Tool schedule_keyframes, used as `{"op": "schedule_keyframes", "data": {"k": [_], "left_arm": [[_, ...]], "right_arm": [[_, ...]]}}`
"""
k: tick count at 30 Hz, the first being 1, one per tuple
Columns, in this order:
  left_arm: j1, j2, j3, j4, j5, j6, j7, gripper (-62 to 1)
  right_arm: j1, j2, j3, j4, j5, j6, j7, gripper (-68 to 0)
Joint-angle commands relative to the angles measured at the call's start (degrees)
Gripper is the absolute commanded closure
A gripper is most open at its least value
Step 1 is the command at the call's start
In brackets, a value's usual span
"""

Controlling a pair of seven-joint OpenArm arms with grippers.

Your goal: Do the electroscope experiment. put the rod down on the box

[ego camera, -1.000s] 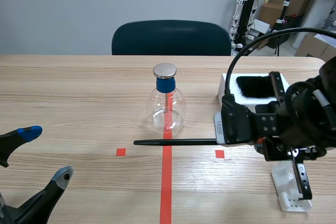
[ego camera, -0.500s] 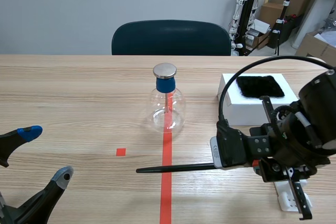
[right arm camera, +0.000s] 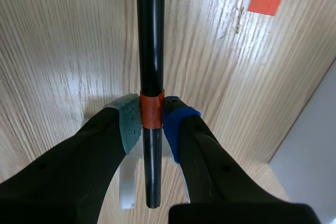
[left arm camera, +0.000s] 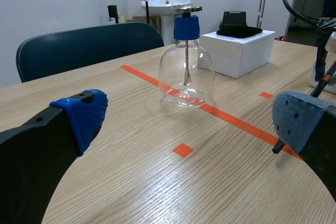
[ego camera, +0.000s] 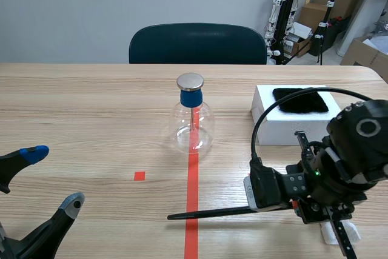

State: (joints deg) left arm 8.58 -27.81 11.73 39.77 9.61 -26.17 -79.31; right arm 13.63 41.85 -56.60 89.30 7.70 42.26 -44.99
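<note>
Where the right gripper (right arm camera: 151, 121) closes, its green and blue pads pinch the black rod (ego camera: 209, 213) at its orange-red band. Firm hold, fingers narrow around the shaft.

- Rod runs roughly level, low over the wooden table (ego camera: 91, 107), on the robot's side of it. Its free tip crosses the tape line (ego camera: 192, 180). Cannot tell whether it touches the wood.
- Rod is well apart from the white box (ego camera: 267, 127); not on it.
- Box stands at the right of the table, beyond the right arm. A black cloth pad (ego camera: 300, 100) lies on its top.
- Small white stand (right arm camera: 127, 184) sits on the table just under the right gripper's fingers.
- Glass flask (ego camera: 193, 127) upright on the tape line, near the table's middle. Blue stopper (ego camera: 190, 97) in its neck, round metal disc (ego camera: 190, 80) on top. Thin stem (ego camera: 194, 117) hangs from the stopper down inside the glass. A small thin leaf shows at the stem's lower end.
- Left gripper (left arm camera: 191, 118) low at the near left, fingers spread wide, nothing between the pads.
- Dark chair (ego camera: 197, 43) behind the table's far edge.
</note>
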Motion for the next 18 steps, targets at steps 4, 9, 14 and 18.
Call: {"op": "schedule_keyframes", "data": {"k": [4,9,14,18], "left_arm": [[-0.02,-0.33,-0.17,0.42,-0.57,-0.09,-0.85,-62.3],[-0.02,-0.33,-0.17,0.42,-0.57,-0.09,-0.85,-62.3],[-0.02,-0.33,-0.17,0.42,-0.57,-0.09,-0.85,-62.3],[-0.02,-0.33,-0.17,0.42,-0.57,-0.09,-0.85,-62.3]], "right_arm": [[1.46,-1.62,0.90,-2.25,-1.55,0.46,1.05,-2.4],[1.46,-3.06,0.90,-4.39,-1.73,0.46,1.20,-2.4],[1.60,-3.45,0.90,-4.39,-2.75,0.46,0.76,-2.5],[1.62,-3.43,0.90,-4.39,-3.02,0.46,0.74,-12.2]]}}
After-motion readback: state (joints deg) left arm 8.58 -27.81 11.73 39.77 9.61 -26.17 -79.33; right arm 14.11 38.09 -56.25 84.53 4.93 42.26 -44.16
